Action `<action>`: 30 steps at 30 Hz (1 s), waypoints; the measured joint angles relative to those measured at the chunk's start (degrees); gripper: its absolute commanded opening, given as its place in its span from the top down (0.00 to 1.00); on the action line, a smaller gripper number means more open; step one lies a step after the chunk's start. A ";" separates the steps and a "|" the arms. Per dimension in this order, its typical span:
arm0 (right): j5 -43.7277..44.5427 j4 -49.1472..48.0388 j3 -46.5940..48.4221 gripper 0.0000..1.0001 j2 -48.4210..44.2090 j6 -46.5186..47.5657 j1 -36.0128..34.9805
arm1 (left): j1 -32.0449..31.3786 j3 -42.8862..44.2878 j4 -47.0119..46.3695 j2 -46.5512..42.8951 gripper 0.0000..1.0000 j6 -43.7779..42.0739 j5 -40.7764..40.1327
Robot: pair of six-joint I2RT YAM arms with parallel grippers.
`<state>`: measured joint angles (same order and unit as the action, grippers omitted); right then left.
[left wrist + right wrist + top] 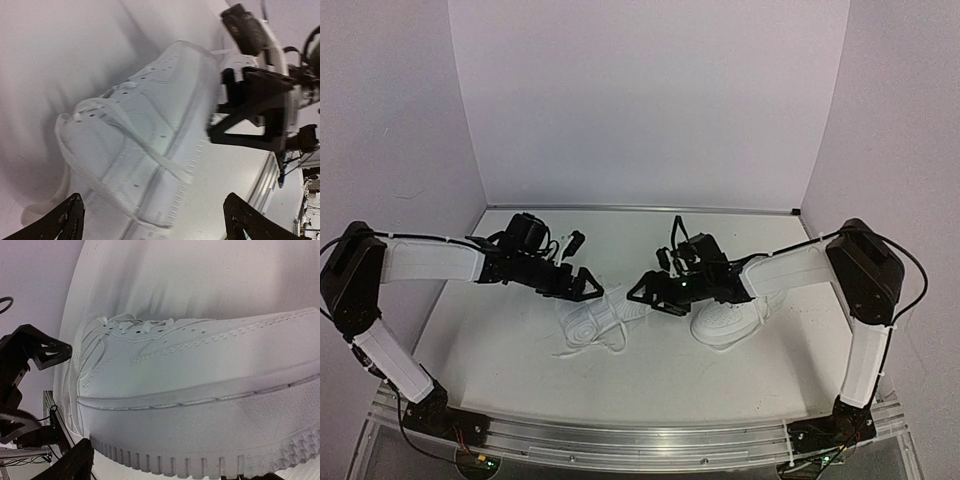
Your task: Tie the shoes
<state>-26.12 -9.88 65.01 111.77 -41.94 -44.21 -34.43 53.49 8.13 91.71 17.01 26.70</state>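
One white shoe (607, 313) lies tipped over at the table's middle, its ring-tread sole facing the front and its loose laces (582, 346) trailing toward the front. The other shoe (725, 322) stands to its right, partly under my right arm. My left gripper (586, 286) is open at the tipped shoe's left end; its wrist view shows that shoe (135, 145) between wide-spread fingers (65, 220), with a flat lace (167, 166) lying across it. My right gripper (642, 290) is open at the shoe's right end; its wrist view is filled by the shoe's side and sole (200, 390).
White walls close the table (510, 350) at the back and both sides. A metal rail (640, 445) runs along the near edge. The two grippers face each other closely across the tipped shoe; the right gripper shows in the left wrist view (250, 112).
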 measured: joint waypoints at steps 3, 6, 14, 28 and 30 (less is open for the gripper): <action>-0.05 -2.67 -2.09 0.26 -0.70 -0.40 0.00 | -2.18 -1.68 -1.36 -5.37 0.13 1.02 2.60; -0.17 -4.91 -4.68 0.30 -1.95 -0.63 -0.01 | -4.44 -2.63 -3.03 -10.32 0.14 1.99 5.48; 0.69 -4.74 -10.80 0.32 -7.28 -0.92 -0.01 | -4.39 -2.38 0.12 -14.82 0.01 1.93 1.96; 0.36 -7.01 -12.95 0.35 -8.05 -0.72 0.44 | -0.25 -5.34 2.58 -9.41 0.10 3.06 5.19; 0.28 -7.12 -13.42 0.35 -8.34 -0.63 0.57 | -0.84 -9.01 2.03 -11.56 0.10 4.07 6.18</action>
<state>-25.85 -17.00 51.60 103.43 -42.56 -43.63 -35.27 44.47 10.17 80.14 21.08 32.89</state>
